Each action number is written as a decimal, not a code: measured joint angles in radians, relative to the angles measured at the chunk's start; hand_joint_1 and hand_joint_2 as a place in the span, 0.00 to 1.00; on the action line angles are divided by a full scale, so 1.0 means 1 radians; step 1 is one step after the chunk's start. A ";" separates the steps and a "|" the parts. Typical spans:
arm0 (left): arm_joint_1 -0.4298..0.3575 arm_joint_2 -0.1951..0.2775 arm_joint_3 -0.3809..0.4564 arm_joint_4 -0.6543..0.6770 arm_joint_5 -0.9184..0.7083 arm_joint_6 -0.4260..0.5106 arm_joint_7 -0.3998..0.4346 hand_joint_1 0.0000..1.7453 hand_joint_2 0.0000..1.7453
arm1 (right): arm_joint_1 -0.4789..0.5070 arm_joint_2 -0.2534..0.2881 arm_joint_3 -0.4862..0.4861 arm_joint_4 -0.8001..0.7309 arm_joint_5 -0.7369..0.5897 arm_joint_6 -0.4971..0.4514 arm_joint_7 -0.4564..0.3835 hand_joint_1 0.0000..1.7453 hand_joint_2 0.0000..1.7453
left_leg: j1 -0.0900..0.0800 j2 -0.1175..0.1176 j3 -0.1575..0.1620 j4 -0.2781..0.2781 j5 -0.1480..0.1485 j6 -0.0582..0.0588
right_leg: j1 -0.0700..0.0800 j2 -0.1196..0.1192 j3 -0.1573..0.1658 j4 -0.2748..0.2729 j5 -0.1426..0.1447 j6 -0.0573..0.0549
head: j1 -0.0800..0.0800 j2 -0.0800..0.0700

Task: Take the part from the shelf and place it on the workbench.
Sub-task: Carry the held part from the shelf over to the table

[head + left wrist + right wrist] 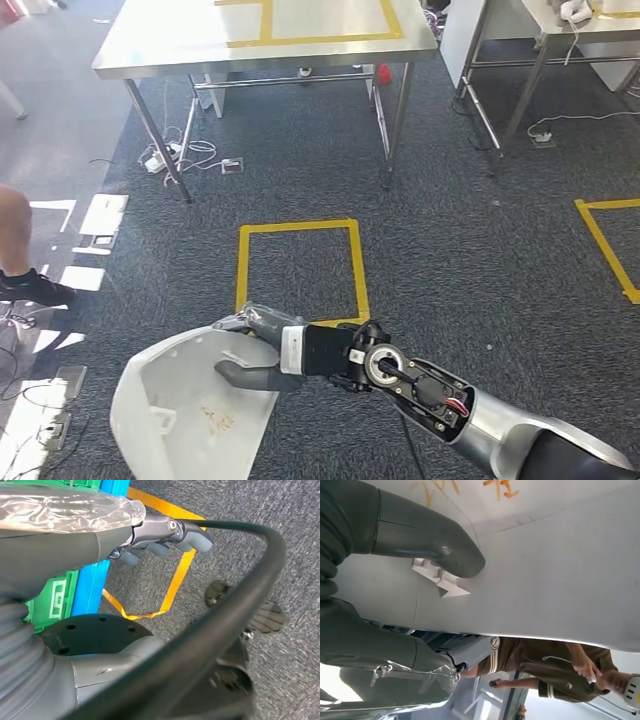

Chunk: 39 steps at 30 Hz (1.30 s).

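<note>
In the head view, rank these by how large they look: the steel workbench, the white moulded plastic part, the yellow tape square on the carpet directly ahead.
1. Steel workbench, largest, though cut off at the top edge.
2. White moulded plastic part, held by the right hand; it is closest to the camera, which inflates it.
3. Yellow tape square, smallest, its near edge partly hidden.

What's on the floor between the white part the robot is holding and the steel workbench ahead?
In the head view, a yellow tape square on dark carpet lies between the white part and the workbench.
</note>
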 joint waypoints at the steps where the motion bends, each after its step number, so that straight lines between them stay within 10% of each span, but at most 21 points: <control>1: -0.001 0.002 0.000 0.000 0.002 0.000 0.000 0.00 1.00 | 0.000 0.000 -0.001 0.000 -0.003 0.001 0.000 1.00 1.00 | -0.003 0.002 0.029 -0.055 0.016 0.006 | 0.002 0.000 0.000 0.000 -0.001 0.003 | 0.000 0.000; 5: -0.002 0.004 0.000 0.000 0.006 0.000 0.007 0.00 1.00 | 0.000 0.000 -0.002 0.000 -0.010 0.005 -0.004 1.00 1.00 | -0.006 0.003 0.055 -0.101 0.020 0.006 | 0.009 -0.002 0.000 0.004 -0.012 -0.011 | 0.005 0.000; 34: 0.001 0.014 0.000 0.000 0.008 -0.021 0.011 0.00 1.00 | 0.000 0.000 -0.002 0.000 -0.029 0.006 -0.017 1.00 1.00 | -0.005 0.003 0.070 -0.114 0.011 0.040 | 0.005 -0.003 0.015 -0.013 -0.016 0.023 | 0.006 0.000; 39: 0.001 0.013 0.000 0.000 0.007 -0.028 0.011 0.00 1.00 | 0.007 0.000 -0.005 0.002 -0.028 -0.002 -0.022 1.00 1.00 | 0.004 0.003 0.103 -0.136 0.005 0.048 | -0.001 0.005 -0.124 0.259 -0.125 0.039 | 0.012 0.000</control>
